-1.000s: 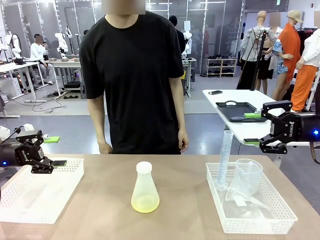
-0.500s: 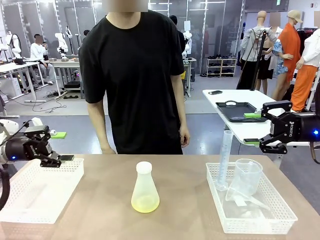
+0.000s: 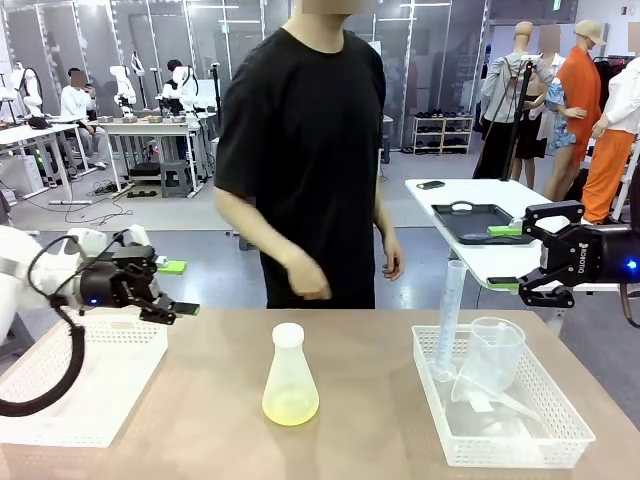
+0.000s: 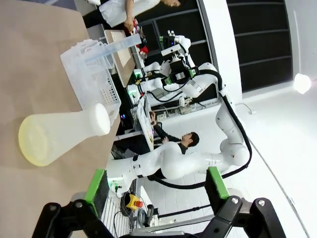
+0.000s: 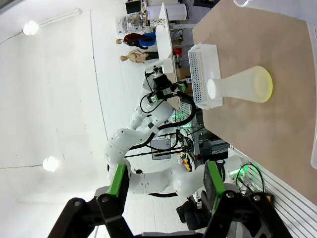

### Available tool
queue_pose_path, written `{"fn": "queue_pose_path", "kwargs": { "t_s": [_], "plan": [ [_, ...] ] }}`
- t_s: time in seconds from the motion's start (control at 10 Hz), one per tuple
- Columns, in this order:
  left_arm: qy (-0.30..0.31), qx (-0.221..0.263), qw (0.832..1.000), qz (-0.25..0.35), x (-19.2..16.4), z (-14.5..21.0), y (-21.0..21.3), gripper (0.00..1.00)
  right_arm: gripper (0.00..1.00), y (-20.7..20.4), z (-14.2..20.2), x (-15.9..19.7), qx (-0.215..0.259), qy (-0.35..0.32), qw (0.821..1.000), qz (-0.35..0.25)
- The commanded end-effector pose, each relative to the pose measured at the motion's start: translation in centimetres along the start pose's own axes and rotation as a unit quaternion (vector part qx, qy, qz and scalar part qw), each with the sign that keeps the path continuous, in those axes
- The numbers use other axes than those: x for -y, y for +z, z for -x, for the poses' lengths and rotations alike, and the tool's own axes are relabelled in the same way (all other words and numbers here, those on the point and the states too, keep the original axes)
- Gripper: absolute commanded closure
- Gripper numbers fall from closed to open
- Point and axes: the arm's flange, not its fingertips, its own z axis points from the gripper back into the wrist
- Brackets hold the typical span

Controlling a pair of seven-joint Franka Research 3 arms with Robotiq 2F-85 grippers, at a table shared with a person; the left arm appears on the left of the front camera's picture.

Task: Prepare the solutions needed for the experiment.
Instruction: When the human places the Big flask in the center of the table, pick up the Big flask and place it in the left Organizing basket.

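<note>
A small pool of pale yellow, watery solution (image 3: pixel 290 407) is sitting in the bottom of a frosted white conical flask (image 3: pixel 289 362). The flask is standing upright near the middle of the tan surface (image 3: pixel 370 420), between two baskets and touching neither.

The left gripper (image 3: pixel 178 288) is hovering over the far right corner of a white perforated plastic basket (image 3: pixel 70 392). Its jaws are standing wide open, gripping nothing and pointing toward the flask. In the left wrist view, this gripper (image 4: pixel 156 184) is facing the flask (image 4: pixel 74 131), with the yellow solution (image 4: pixel 32 146) showing through its base.

The right gripper (image 3: pixel 508 257) is hanging above and behind a second white perforated basket (image 3: pixel 520 458). Its jaws are parted and gripping nothing. That basket is holding a tall clear graduated cylinder (image 3: pixel 450 310), standing upright at its far left corner, and a clear plastic beaker (image 3: pixel 497 345) just beside it. In the right wrist view, the gripper (image 5: pixel 163 184) is looking across at the flask (image 5: pixel 237 89) and its solution (image 5: pixel 266 83).

A person in a black T-shirt (image 3: pixel 300 130) is standing at the far side. One hand (image 3: pixel 305 285) is hanging above the far edge, apart from the flask.
</note>
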Motion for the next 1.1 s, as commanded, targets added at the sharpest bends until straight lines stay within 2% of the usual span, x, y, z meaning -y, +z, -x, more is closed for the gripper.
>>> {"fn": "queue_pose_path", "kwargs": {
  "t_s": [0.0,0.2,0.3,0.7,0.8,1.0],
  "plan": [
    [-0.022,-0.003,1.000,-0.007,-0.7,-2.0,-1.4,0.00,0.23,0.1,0.1,0.0,-0.002,0.000,1.000,0.001],
    [-0.047,-0.019,0.999,-0.017,-1.4,-3.0,-2.8,0.00,0.23,0.1,0.1,0.0,-0.002,0.000,1.000,0.001],
    [-0.010,-0.017,1.000,-0.001,-0.5,-1.5,-1.9,0.00,0.23,0.1,0.1,0.0,-0.002,0.000,1.000,0.001],
    [-0.010,-0.017,1.000,-0.001,-0.5,-1.5,-1.9,0.00,0.23,0.1,0.1,0.0,-0.002,0.000,1.000,0.001],
    [-0.016,-0.017,1.000,-0.005,-1.0,-1.9,-2.0,0.00,0.23,0.1,0.1,0.0,-0.002,0.000,1.000,0.001],
    [-0.067,-0.018,0.997,0.036,-2.2,-3.3,-3.9,0.00,0.23,0.1,0.1,0.0,-0.002,0.000,1.000,0.001]
  ]
}}
